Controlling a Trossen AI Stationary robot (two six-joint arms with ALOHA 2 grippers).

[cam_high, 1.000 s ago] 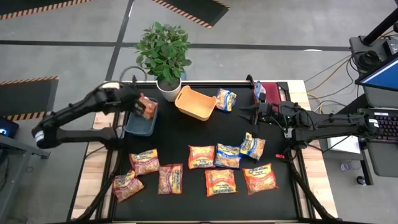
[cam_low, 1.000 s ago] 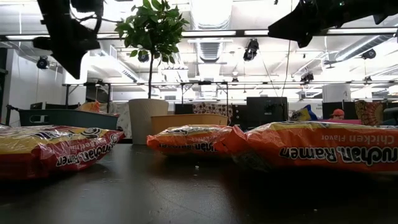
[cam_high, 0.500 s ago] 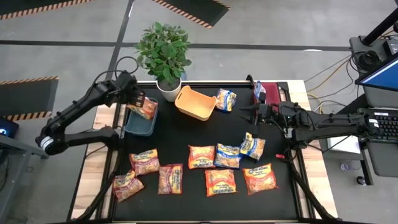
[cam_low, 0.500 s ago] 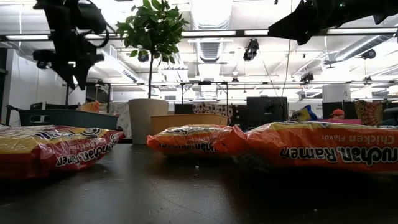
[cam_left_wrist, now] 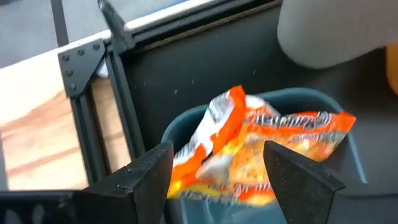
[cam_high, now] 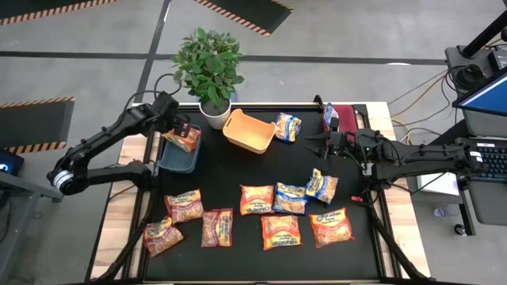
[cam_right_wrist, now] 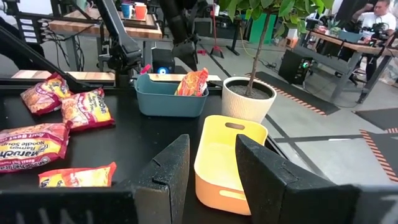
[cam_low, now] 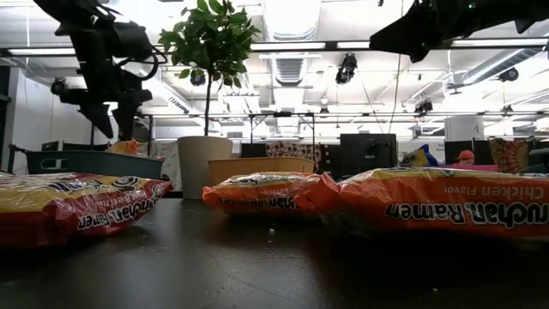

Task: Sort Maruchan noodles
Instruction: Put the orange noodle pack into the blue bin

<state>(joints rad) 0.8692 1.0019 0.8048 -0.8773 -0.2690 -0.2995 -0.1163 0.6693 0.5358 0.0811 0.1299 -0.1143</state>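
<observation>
Nine loose Maruchan noodles (cam_high: 281,231) lay on the black table (cam_high: 238,166) in the high view, one of them up by the orange bin (cam_high: 249,131). The left gripper (cam_high: 180,127) hung over the teal bin (cam_high: 178,154), where an orange packet (cam_high: 183,139) leaned on the rim. The right gripper (cam_high: 307,143) waited over the table's right side.

From the low view, the left gripper (cam_low: 110,129) hung above the teal bin (cam_low: 81,162), empty.

Through the left wrist view, the fingers (cam_left_wrist: 297,174) stood wide apart, holding nothing; the orange packet (cam_left_wrist: 261,149) rested in the bin below.

Through the right wrist view, the fingers (cam_right_wrist: 267,171) stood partly apart and empty, facing the orange bin (cam_right_wrist: 227,158).
</observation>
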